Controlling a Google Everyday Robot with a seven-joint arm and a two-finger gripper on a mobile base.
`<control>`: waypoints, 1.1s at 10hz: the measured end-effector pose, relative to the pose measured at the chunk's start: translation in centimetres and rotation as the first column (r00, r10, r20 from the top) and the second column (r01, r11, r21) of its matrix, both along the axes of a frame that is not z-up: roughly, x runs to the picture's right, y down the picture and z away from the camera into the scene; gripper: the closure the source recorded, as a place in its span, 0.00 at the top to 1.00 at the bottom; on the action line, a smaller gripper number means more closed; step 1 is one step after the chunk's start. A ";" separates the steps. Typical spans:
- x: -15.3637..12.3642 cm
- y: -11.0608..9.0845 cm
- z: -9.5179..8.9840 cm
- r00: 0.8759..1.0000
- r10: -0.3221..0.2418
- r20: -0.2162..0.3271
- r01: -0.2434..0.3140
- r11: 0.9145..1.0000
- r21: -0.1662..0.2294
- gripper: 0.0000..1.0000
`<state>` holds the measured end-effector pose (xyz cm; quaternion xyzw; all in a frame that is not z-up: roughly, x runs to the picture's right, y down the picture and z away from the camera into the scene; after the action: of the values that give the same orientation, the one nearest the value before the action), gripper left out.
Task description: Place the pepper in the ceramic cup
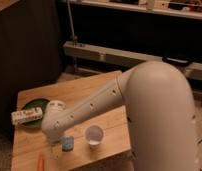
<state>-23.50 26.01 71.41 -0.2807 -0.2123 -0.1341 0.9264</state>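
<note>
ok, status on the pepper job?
Gripper low over table, near its front edge. Pepper lying on table beside it, not in ceramic cup. Blue sponge between gripper and cup.

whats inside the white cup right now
Only the pale interior of the ceramic cup shows, with no pepper in it. The rim hides its near inner wall. The pepper lies on the table left of the cup, by the gripper, beside the blue sponge.
</note>
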 end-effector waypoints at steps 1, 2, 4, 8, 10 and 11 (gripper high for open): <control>-0.2 -0.1 -0.6 0.995 -0.022 0.096 0.017 0.999 0.050 0.80; -0.6 0.0 -1.3 0.983 -0.044 0.177 0.028 0.995 0.092 0.80; -1.3 0.1 -1.7 0.967 -0.071 0.245 0.044 0.993 0.113 0.80; -2.4 -1.5 -2.5 0.924 -0.193 0.330 0.134 0.972 0.195 0.80; -3.5 -3.3 -3.6 0.827 -0.387 0.409 0.273 0.911 0.310 0.80; -4.1 -3.8 -4.0 0.789 -0.441 0.427 0.312 0.887 0.340 0.80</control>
<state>-27.63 22.16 67.43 -0.1539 -0.3620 -0.4103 0.8228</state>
